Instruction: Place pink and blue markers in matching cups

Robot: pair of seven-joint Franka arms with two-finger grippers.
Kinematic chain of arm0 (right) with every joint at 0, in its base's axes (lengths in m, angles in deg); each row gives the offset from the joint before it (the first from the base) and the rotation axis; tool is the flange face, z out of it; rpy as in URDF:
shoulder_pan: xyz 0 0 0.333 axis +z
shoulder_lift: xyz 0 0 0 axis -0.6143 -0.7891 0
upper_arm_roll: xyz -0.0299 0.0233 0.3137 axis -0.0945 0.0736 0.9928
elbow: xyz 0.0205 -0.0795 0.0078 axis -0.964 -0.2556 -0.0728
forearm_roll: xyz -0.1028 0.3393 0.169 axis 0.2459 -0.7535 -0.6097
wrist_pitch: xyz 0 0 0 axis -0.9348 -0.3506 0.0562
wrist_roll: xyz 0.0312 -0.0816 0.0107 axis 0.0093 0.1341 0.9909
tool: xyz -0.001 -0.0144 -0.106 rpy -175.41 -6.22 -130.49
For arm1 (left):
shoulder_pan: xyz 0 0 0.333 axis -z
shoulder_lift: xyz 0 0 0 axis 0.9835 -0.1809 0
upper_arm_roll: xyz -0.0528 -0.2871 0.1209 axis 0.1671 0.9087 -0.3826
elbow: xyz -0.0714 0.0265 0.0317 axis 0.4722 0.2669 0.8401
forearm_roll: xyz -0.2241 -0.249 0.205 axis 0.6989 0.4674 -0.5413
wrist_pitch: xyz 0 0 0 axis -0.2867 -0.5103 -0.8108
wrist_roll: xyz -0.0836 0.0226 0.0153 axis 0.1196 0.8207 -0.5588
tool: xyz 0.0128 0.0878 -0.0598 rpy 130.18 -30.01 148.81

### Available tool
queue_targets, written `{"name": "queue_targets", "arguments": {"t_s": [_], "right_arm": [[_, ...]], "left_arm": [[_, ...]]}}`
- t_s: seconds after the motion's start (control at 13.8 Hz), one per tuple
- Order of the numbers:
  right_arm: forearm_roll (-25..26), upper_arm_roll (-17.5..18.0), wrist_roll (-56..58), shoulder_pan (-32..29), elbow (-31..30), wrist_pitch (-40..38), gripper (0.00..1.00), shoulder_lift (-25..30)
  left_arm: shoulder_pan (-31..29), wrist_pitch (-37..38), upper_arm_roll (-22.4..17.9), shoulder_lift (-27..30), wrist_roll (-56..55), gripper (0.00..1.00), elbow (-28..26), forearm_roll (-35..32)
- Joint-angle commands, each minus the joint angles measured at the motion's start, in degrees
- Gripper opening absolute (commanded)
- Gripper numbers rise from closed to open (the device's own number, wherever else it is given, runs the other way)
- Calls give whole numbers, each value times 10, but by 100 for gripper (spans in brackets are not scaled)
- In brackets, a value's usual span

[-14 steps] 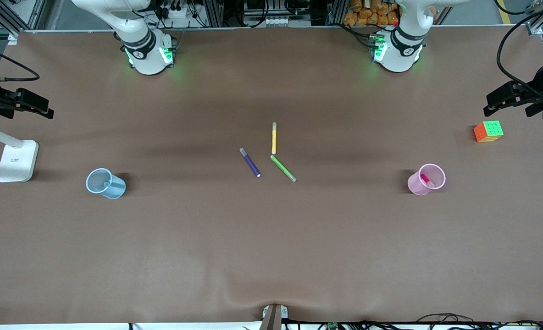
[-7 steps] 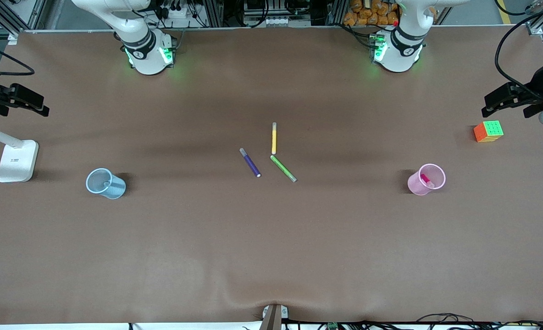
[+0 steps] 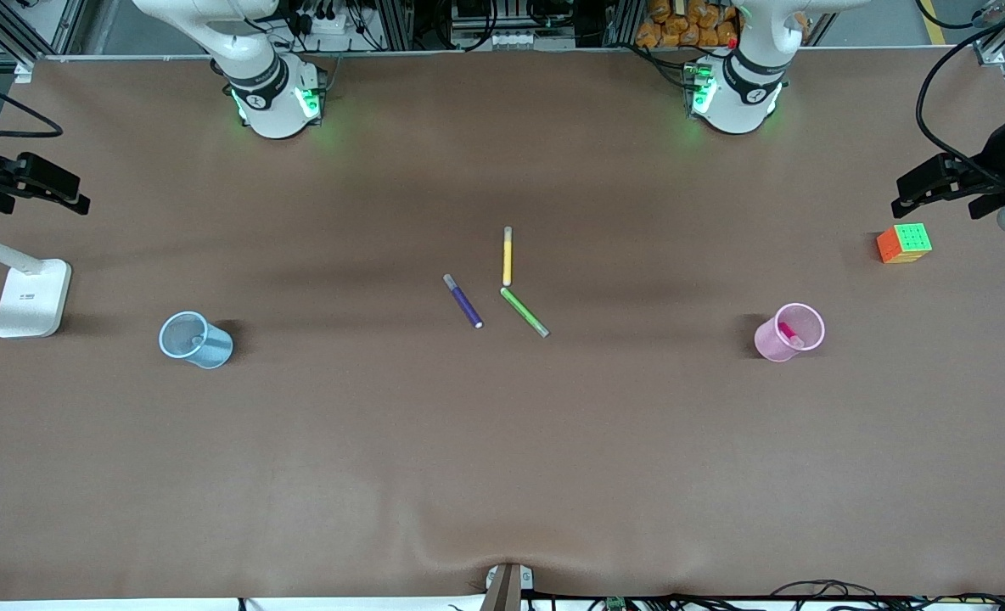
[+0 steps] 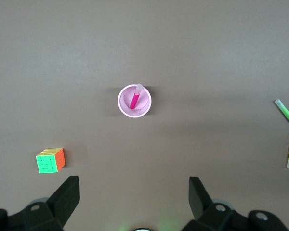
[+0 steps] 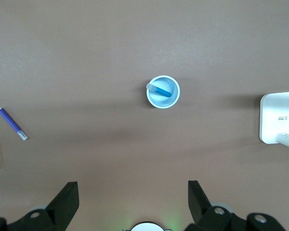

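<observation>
The pink marker (image 4: 135,98) stood slanted in the pink cup (image 4: 121,103), cap up and leaning on the rim. The blue marker (image 5: 161,90) lay likewise in the blue cup (image 5: 176,96). Each pen leaned because it was longer than its cup was deep, so the rim propped it. Judged from this, both placements looked done.

Take the table (image 3: 502,475) as a clock face seen from the front camera, with twelve toward the robots' bases. The pink cup then sat near three o'clock, toward the left arm's end, and the blue cup near nine, toward the right arm's end. The purple pen (image 3: 464,303), yellow pen (image 3: 508,256) and green pen (image 3: 524,311) lay flat at the dial's centre. They were untouched, probably because no cup matched them. A colour cube (image 3: 904,243) sat at about two o'clock and a white stand (image 3: 31,297) at about nine, out past the blue cup.

The left gripper (image 3: 906,195) hung high over the table's edge by the cube, jaws spread wide and holding nothing, well apart from the pink cup. The right gripper (image 3: 65,191) hung over the stand's end of the table, equally wide and empty, well apart from the blue cup. Both arms appeared to be waiting.
</observation>
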Motion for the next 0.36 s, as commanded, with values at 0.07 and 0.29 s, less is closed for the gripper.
{"name": "queue_targets", "arguments": {"t_s": [0.07,0.29], "right_arm": [[8,-1,0,1,-2,1,100,5],[8,-1,0,1,-2,0,100,5]], "left_arm": [[-1,-2,-1,-3,10,100,5,7],[0,-2,-2,-3,8,100,5,7]]}}
